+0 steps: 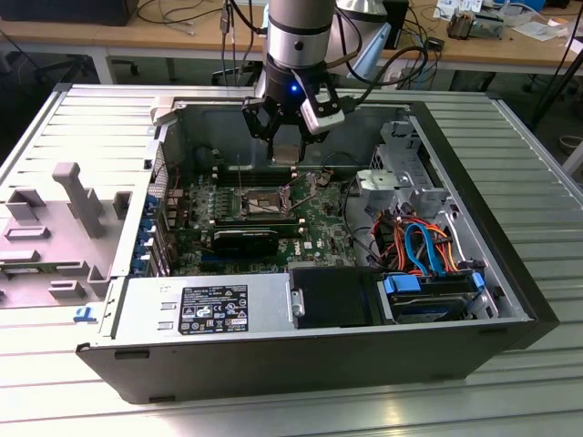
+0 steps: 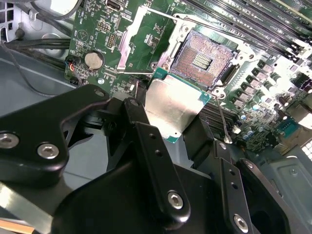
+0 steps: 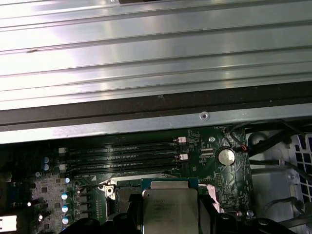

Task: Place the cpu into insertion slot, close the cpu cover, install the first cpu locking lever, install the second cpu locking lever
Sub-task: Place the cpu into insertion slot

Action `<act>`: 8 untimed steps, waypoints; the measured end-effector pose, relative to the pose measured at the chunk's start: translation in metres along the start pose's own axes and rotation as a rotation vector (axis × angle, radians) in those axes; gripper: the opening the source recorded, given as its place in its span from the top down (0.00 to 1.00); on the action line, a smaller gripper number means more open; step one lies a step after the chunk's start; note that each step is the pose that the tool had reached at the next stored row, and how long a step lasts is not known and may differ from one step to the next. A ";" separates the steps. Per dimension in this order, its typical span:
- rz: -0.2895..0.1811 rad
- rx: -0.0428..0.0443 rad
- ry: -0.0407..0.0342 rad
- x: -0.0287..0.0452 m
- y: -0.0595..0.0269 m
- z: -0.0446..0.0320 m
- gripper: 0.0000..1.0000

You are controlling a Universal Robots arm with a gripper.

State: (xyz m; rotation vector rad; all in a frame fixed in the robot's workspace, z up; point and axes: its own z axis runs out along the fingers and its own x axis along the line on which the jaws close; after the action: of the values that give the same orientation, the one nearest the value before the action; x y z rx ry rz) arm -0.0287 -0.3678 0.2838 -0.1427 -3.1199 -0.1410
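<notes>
Silvery-grey, square, metal-topped cpu [image 2: 171, 100] is pinched on two opposite edges between the fingers [image 2: 139, 119] of the black gripper [image 2: 170, 119], closed in only to the chip's width, held clear above the green board [image 2: 97, 29]

Square insertion slot [image 2: 204, 54], gold-brown contact field and dark metal rim, lies uncovered just beyond the chip's far edge

Thin grey metal cpu cover [image 2: 127, 44] is folded back beside the socket

Thin wire lever [image 2: 222, 122] stands up near one chip corner

Long black memory slots [image 2: 243, 22] flank the socket; round silver coin battery [image 2: 93, 60] lies on the opposite side

Exterior view: arm reaches down into the open grey computer case [image 1: 273, 369]
</notes>
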 end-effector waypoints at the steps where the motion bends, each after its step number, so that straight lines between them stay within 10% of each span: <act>1: 0.001 0.0000 -0.0001 0.0000 0.0000 0.0000 0.45; 8: 0.009 -0.0001 -0.0008 0.0000 0.0000 0.0000 0.45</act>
State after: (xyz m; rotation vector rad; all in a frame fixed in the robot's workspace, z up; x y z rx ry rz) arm -0.0287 -0.3678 0.2837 -0.1576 -3.1196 -0.1410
